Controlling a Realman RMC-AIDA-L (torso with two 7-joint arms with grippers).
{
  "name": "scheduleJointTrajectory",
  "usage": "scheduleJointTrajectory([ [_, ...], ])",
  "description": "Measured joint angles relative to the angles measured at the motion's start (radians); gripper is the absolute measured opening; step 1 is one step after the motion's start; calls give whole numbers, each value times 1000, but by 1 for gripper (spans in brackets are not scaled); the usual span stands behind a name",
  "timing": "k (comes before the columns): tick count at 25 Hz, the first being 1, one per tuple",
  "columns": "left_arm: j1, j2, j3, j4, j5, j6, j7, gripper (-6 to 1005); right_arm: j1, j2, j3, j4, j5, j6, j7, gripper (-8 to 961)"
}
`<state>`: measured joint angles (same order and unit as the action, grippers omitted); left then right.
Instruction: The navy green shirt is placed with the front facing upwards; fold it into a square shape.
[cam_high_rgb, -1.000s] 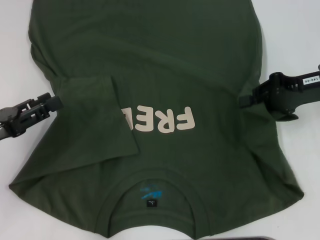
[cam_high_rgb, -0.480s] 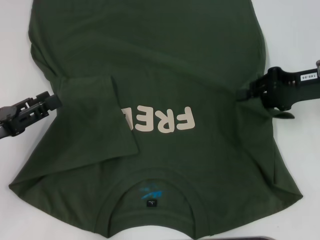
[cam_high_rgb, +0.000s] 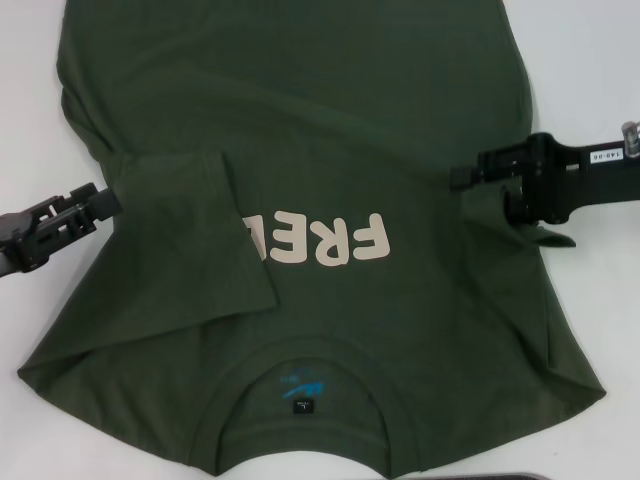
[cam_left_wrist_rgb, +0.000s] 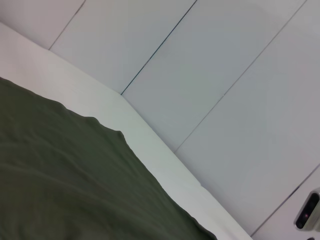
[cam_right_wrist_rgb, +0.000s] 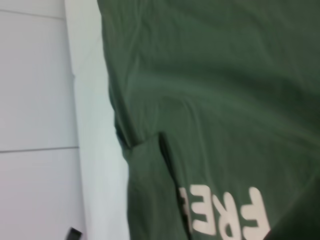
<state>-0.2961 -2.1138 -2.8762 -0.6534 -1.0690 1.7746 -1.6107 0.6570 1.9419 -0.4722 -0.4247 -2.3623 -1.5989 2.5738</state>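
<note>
The white desk (cam_high_rgb: 600, 60) carries the navy green shirt (cam_high_rgb: 330, 130), spread front-up, collar at 6 o'clock, left sleeve folded over the chest. The right claw (cam_high_rgb: 462, 177), at 3 o'clock, and left claw (cam_high_rgb: 108, 200), at 9: grip unclear on both

Navy green shirt (cam_high_rgb: 330, 130): dark olive green throughout, plain weave, no pattern. Cream block lettering (cam_high_rgb: 320, 240) printed on chest. Neck label (cam_high_rgb: 302, 395) black with blue marking. Table (cam_high_rgb: 590, 60) white. Both grippers black, right gripper (cam_high_rgb: 465, 177), left gripper (cam_high_rgb: 105, 203).
</note>
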Motion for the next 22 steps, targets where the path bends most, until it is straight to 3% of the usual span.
scheduleJointTrajectory([
  [3, 0, 0, 0, 0, 0, -1, 0, 554, -7, -1, 5, 0, 34, -4, 2, 506],
  [13, 1, 0, 0, 0, 0, -15, 0, 553, -3, 6, -7, 10, 80, 1, 21, 512],
  [22, 0, 0, 0, 0, 0, -18, 0, 552, 1, -2, -135, -3, 75, 49, 87, 508],
])
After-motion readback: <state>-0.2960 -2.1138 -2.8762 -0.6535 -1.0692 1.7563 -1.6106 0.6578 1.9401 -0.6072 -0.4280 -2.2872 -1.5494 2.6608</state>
